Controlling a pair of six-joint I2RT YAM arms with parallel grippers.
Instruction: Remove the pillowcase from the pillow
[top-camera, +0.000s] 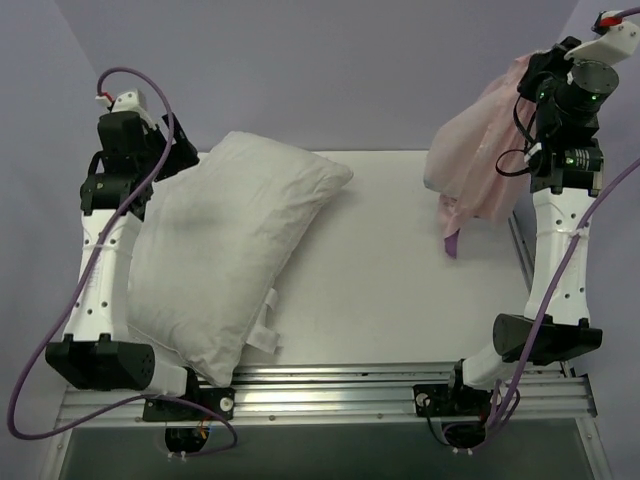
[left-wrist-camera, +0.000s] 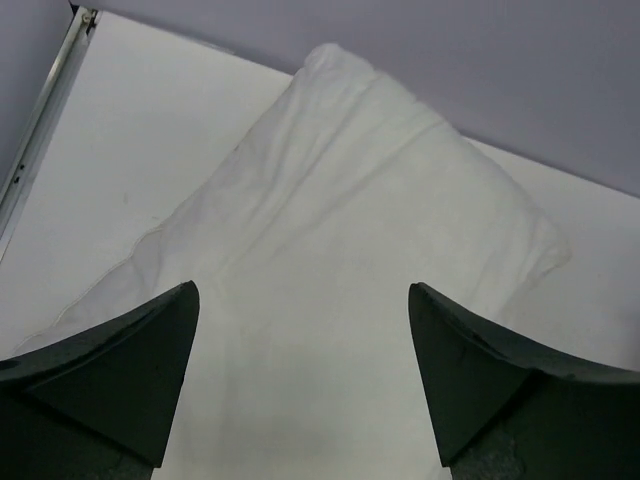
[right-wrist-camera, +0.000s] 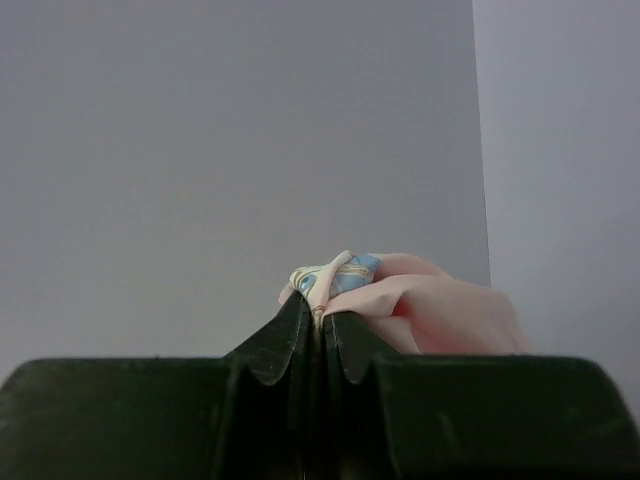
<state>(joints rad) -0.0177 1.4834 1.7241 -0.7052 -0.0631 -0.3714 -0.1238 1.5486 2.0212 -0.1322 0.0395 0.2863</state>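
Observation:
The plain white pillow (top-camera: 235, 250) lies slanted on the left half of the table, its small tag (top-camera: 266, 322) at the near edge. It fills the left wrist view (left-wrist-camera: 340, 200). My left gripper (top-camera: 186, 152) hovers over the pillow's far left corner, open and empty (left-wrist-camera: 302, 290). My right gripper (top-camera: 528, 75) is raised high at the far right and shut on the pillowcase (top-camera: 470, 150). The pillowcase hangs free, pale pink side out, with a purple corner (top-camera: 452, 240) near the table. In the right wrist view the fabric (right-wrist-camera: 420, 300) bunches from the closed fingertips (right-wrist-camera: 300, 320).
The white table (top-camera: 400, 270) has a metal rail (top-camera: 350, 385) along its near edge and another rail (top-camera: 520, 250) down its right side. Lilac walls stand behind and to both sides. Purple cables loop from both arms.

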